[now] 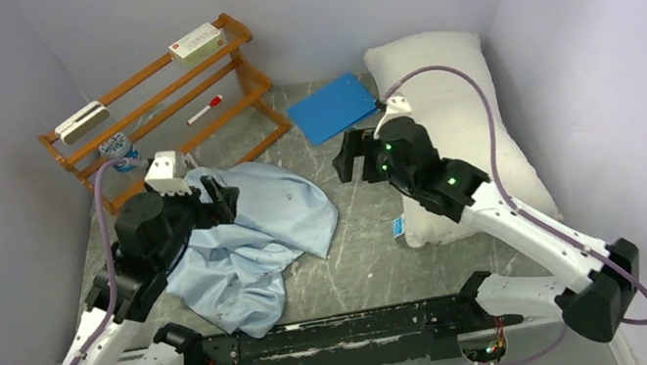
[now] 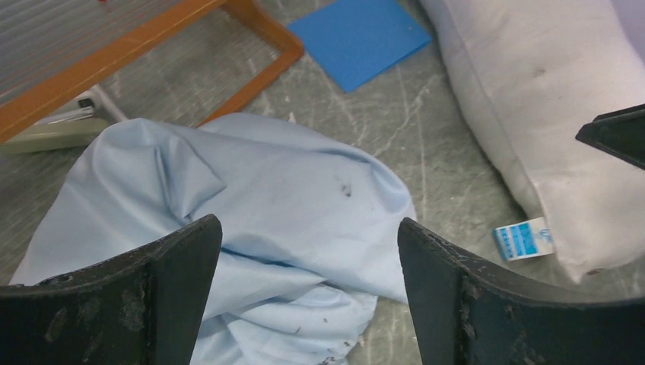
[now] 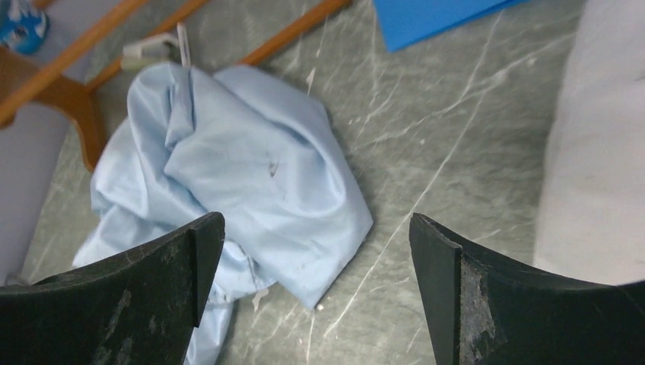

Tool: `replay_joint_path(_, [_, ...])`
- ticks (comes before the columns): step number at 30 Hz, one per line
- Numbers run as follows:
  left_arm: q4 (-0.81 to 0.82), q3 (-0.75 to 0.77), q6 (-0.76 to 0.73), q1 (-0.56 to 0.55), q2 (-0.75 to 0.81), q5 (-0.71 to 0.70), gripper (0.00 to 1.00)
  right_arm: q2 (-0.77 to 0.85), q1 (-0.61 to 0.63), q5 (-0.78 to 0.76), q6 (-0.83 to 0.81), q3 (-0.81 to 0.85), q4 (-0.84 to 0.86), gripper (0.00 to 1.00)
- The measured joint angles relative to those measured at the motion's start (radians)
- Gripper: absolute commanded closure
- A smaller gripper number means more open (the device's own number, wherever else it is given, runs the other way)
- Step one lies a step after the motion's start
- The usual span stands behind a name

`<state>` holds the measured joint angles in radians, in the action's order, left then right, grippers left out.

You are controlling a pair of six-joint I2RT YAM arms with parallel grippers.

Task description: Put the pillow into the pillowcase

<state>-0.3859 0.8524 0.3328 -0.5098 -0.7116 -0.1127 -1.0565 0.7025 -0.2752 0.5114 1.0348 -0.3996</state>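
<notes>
The right claw (image 3: pixel 313 228) (jaws wide) hangs over bare table beside the crumpled pillowcase (image 3: pixel 236 167), pillow (image 3: pixel 601 152) alongside.

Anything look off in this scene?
Pillowcase is crumpled in a heap, with small dark specks on it. Pillow lies apart, at the right. Left tool and right tool open, empty.

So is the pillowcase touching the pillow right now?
Apart. The left wrist view shows a strip of bare table between the pillowcase and the pillow; the top external view shows the same gap.
</notes>
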Motion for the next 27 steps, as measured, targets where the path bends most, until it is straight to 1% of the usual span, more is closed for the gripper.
replay_joint_path(4, [0.005, -0.069, -0.024, 0.000, 0.047, -0.032, 0.11, -0.081, 0.000, 0.080, 0.001, -0.027, 0.036, 0.09])
replay_joint_path(6, [0.010, -0.090, -0.042, -0.001, 0.054, -0.045, 0.10, -0.119, 0.001, 0.079, -0.003, -0.027, 0.037, 0.07])
replay_joint_path(10, [0.025, -0.129, -0.072, -0.002, 0.053, -0.049, 0.11, -0.181, 0.002, -0.031, -0.055, 0.005, 0.034, 0.02])
replay_joint_path(13, [0.022, -0.133, -0.088, -0.002, 0.030, -0.049, 0.11, -0.263, -0.004, -0.180, -0.132, 0.091, 0.035, 0.01])
replay_joint_path(15, [0.021, -0.133, -0.096, -0.002, 0.021, -0.048, 0.11, -0.313, -0.021, -0.245, -0.179, 0.141, 0.048, 0.01])
replay_joint_path(18, [0.022, -0.133, -0.110, -0.002, 0.014, -0.036, 0.09, -0.377, -0.076, -0.293, -0.231, 0.201, 0.059, 0.01])
replay_joint_path(21, [0.026, -0.134, -0.121, -0.002, 0.004, -0.015, 0.10, -0.399, -0.149, -0.288, -0.259, 0.225, 0.058, 0.00])
replay_joint_path(24, [0.026, -0.129, -0.123, -0.002, -0.049, -0.006, 0.16, -0.401, -0.203, -0.276, -0.272, 0.244, 0.055, 0.02])
replay_joint_path(27, [-0.023, -0.063, -0.111, -0.003, -0.187, -0.004, 0.18, -0.393, -0.233, -0.224, -0.273, 0.253, 0.057, 0.05])
